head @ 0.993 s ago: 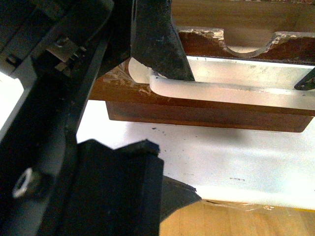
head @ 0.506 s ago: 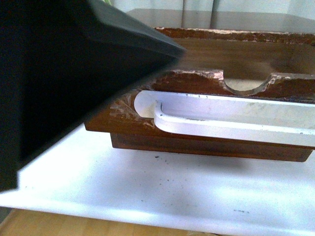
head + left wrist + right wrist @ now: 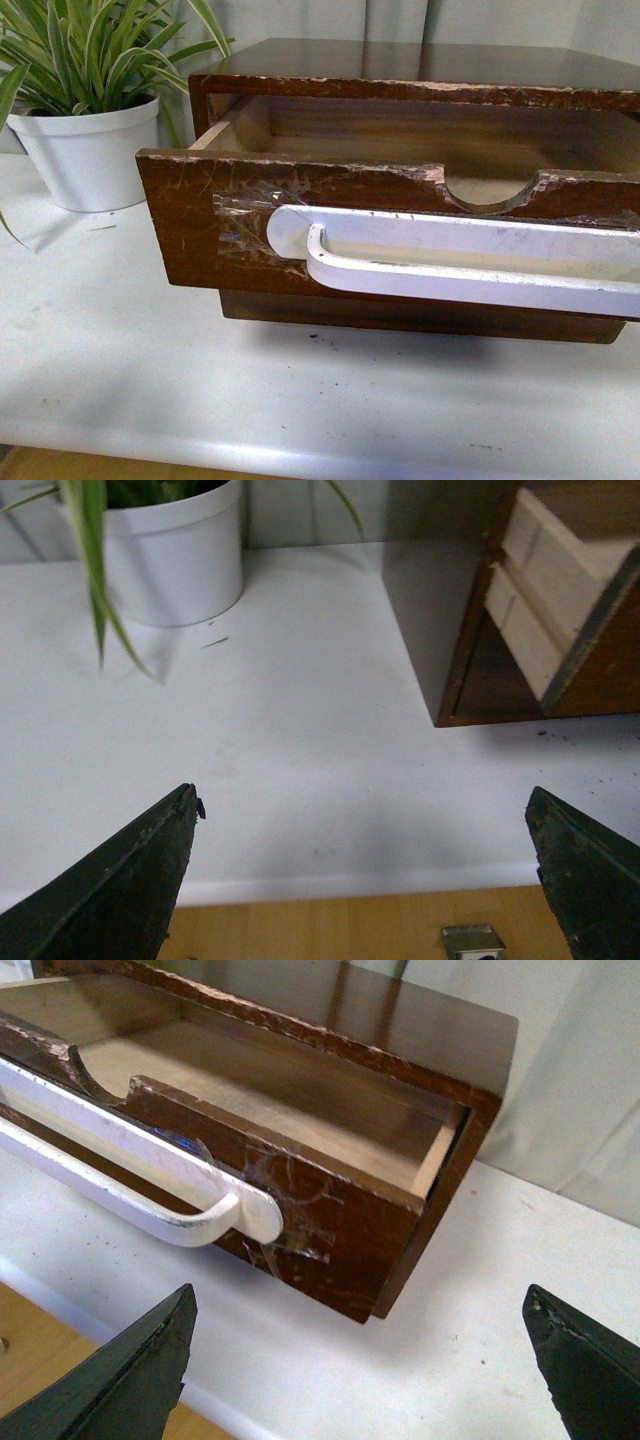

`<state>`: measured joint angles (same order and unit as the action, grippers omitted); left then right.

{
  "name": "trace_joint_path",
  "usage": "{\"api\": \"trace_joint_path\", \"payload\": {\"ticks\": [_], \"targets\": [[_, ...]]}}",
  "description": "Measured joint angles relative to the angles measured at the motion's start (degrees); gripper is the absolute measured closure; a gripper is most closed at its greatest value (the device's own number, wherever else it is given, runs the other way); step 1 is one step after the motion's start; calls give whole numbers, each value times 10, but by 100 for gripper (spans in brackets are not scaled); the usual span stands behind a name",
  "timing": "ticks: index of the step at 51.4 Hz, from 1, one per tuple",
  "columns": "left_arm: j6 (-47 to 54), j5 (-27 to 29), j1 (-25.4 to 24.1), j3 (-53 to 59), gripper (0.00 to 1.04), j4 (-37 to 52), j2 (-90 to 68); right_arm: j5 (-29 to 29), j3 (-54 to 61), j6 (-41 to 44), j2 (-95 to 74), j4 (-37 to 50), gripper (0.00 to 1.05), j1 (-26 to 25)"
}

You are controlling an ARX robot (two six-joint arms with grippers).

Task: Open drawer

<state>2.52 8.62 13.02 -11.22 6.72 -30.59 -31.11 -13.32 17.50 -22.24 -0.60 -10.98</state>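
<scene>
The drawer (image 3: 190,215) spans the front view's centre-right; the right gripper (image 3: 360,1292) seems nearer than the left gripper (image 3: 362,792), both gaping empty.

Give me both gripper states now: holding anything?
Left gripper: open, holding nothing, apart from the drawer.
Right gripper: open, holding nothing, clear of the white handle.

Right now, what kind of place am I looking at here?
Probably a home-style test corner indoors: a small scratched wooden cabinet with its drawer pulled out sits on a plain white table, beside a potted plant.
</scene>
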Motion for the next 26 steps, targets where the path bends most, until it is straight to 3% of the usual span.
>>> {"api": "trace_joint_path", "payload": {"ticks": [13,26], "targets": [[-97,118,15,35,6,-151,204,-35,47,-55,119,-52,9,-77],[-117,146,13,53,6,-153,228,-50,66,-106,122,-17,9,-121]]}}
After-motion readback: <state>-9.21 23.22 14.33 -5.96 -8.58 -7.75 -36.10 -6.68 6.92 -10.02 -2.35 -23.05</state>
